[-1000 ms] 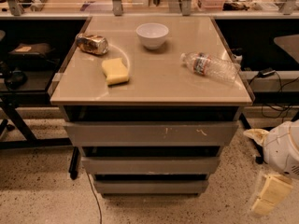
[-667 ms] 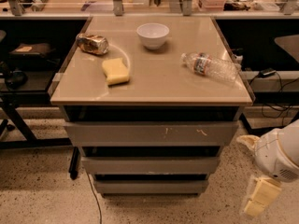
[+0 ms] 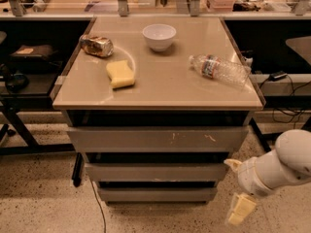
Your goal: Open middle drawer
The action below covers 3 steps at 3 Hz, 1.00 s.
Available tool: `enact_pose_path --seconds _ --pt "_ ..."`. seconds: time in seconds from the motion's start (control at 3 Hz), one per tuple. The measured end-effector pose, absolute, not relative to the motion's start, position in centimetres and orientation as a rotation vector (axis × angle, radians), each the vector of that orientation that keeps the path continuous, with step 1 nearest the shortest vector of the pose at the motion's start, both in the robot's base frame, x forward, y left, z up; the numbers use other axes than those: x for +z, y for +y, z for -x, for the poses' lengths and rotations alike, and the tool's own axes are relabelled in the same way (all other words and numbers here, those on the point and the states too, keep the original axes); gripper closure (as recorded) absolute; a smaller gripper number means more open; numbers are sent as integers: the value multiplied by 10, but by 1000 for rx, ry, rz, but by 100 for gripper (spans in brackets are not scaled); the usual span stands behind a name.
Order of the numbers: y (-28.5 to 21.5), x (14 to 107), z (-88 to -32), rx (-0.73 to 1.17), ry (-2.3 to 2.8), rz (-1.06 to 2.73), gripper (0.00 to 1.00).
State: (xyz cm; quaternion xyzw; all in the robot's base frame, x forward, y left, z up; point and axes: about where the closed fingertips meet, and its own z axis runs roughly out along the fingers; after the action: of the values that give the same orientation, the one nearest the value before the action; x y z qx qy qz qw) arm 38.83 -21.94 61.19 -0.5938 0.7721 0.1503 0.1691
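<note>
One level down in the stack, the middle drawer (image 3: 155,172) sits shut, with the scratched front (image 3: 158,139) at its 12 o'clock and the short front (image 3: 156,194) at 6. At its 4 o'clock, apart from it, the gripper (image 3: 234,191) hangs spread wide, holding nothing.

The gripper (image 3: 231,192) hangs low, right of the cabinet, its fingers (image 3: 241,208) spread apart. Well above them, a clear bottle (image 3: 218,68) lies on its side, the nearest thing on the tabletop (image 3: 160,93). Farther up and left stands a white bowl (image 3: 159,35). Far to the upper left lies a yellow sponge (image 3: 120,74), with a dented can (image 3: 96,45) just behind it. The scratched top front (image 3: 158,140) sits up-left of the fingers. The bottom front (image 3: 156,194) is level with them, to their left.
</note>
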Motion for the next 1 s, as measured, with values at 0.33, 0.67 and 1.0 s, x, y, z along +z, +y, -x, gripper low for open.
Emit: enact_pose_path --seconds 0.33,0.67,1.0 --pt "-224 555 -408 452 2163 1659 0" --pt "-224 555 -408 452 2163 1659 0" --pt "-219 543 -422 376 2075 1707 0"
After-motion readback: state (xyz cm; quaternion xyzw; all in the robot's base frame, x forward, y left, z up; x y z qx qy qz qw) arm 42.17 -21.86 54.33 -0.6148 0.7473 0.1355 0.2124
